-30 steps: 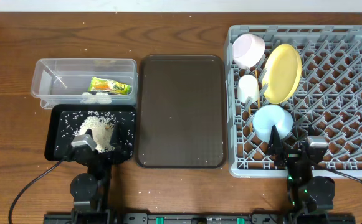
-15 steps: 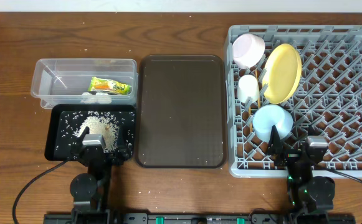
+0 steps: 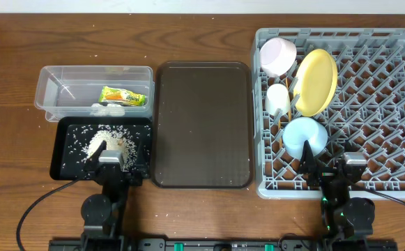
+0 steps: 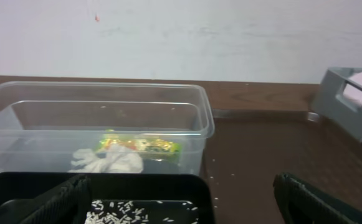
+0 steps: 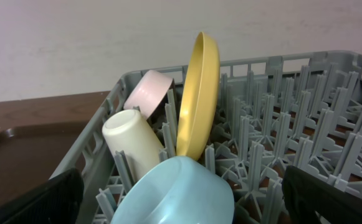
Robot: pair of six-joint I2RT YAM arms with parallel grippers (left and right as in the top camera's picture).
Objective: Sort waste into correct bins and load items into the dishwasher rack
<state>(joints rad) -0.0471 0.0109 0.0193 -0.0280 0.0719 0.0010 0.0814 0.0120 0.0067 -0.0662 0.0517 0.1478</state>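
Left hand [image 4: 184, 208] hangs released and empty, fingers spread wide over the near edge of the shallow black rectangular tray [image 3: 58, 150], where loose white rice grains [image 3: 108, 143] lie heaped. Just behind it, the clear plastic rectangular tub [image 3: 47, 97] holds the green-yellow-orange snack wrapper [image 3: 124, 96] and the crumpled white tissue [image 3: 108, 109]. Right hand [image 5: 181, 208] is likewise spread and empty at the near edge of the large grey pegged dishwasher rack [image 3: 383, 104]. In the rack's left part, the yellow round plate [image 3: 316, 81] stands on edge beside the pinkish-outside white bowl [image 3: 278, 56], the small white cup [image 3: 279, 100] and the light blue bowl [image 3: 304, 136]. A dark brown serving tray [image 3: 202, 125] lies on the desk [image 3: 14, 42] between tub and rack.
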